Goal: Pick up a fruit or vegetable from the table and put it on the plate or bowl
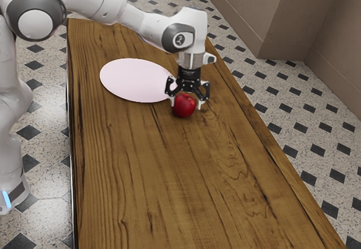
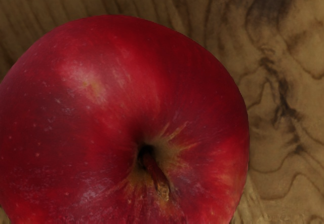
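Red apple [image 2: 121,122] stem-up on wooden table [image 1: 186,192], just off pink plate [image 1: 135,80] at its 4 o'clock, straddled from above by gripper [image 1: 186,96] with claw spread and not yet pinching, seemingly centred for an even squeeze before a short carry toward 10 o'clock.

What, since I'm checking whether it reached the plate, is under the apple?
Wooden table shows around the apple; the pink plate lies beside it, not beneath. The patch directly under the apple is covered by the fruit itself.
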Available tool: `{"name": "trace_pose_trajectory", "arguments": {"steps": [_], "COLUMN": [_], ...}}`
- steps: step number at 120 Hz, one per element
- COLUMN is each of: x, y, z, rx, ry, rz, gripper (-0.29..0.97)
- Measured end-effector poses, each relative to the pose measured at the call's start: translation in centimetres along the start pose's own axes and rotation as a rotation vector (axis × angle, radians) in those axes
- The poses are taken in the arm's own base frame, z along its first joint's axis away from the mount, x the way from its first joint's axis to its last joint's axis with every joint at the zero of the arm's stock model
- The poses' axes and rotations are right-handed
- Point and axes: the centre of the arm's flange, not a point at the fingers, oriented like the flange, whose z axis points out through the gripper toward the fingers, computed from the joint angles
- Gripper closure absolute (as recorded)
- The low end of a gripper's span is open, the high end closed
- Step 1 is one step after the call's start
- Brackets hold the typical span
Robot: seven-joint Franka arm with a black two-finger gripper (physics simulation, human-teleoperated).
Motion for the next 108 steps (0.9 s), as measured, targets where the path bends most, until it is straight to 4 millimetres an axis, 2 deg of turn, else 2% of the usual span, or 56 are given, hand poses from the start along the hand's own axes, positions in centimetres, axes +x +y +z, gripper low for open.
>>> {"name": "trace_pose_trajectory", "arguments": {"steps": [14, 37, 63, 88, 108], "x": [0.3, 3.0, 1.7, 2.7, 2.4], "y": [-0.2, -2.0, -0.9, -1.4, -0.9], "z": [-0.1, 0.0, 0.6, 1.1, 1.8], "rx": [-0.006, 0.001, 0.007, 0.008, 0.008], "ry": [0.001, 0.011, 0.008, 0.011, 0.009], "rz": [-0.008, -0.07, -0.046, -0.077, -0.078], "gripper": [0.0, 0.0, 0.0, 0.0, 0.0]}}
